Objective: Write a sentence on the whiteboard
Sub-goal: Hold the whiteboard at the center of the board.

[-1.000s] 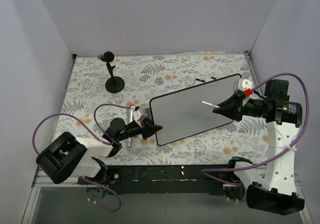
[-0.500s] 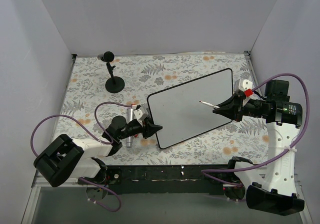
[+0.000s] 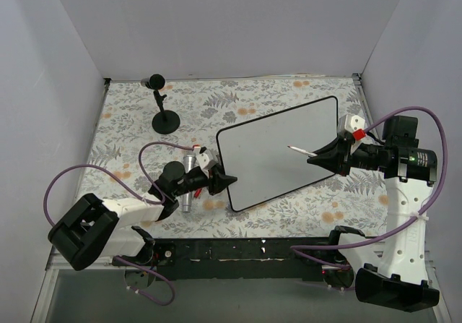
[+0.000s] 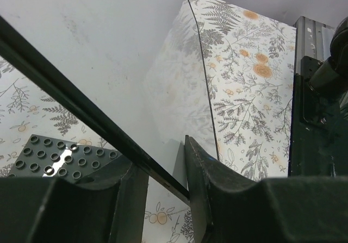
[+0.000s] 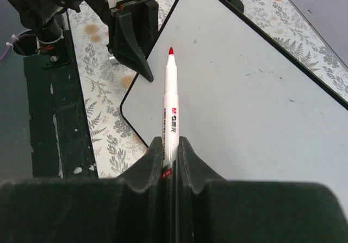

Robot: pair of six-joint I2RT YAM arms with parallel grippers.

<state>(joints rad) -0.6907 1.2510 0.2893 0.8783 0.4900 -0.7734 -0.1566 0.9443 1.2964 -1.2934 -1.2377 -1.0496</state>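
Askew above the floral-patterned tabletop [image 3: 123, 131], the large glossy white rectangular whiteboard [image 3: 278, 153] is held up centre-right. The left gripper [image 3: 229, 182] straddles the thin black edge at its near-left corner, fingers slightly spread around it. The right gripper [image 3: 317, 158] pinches a white, red-tipped marker [image 3: 299, 150], which points over the board's right half.

Right wrist view: the white marker [image 5: 171, 99] carries 1 printed logo in red on its barrel, running lengthwise, reading "M&G". Smaller dark print sits just below the logo and is too small to read. The red patch at the barrel's lower end is illegible.
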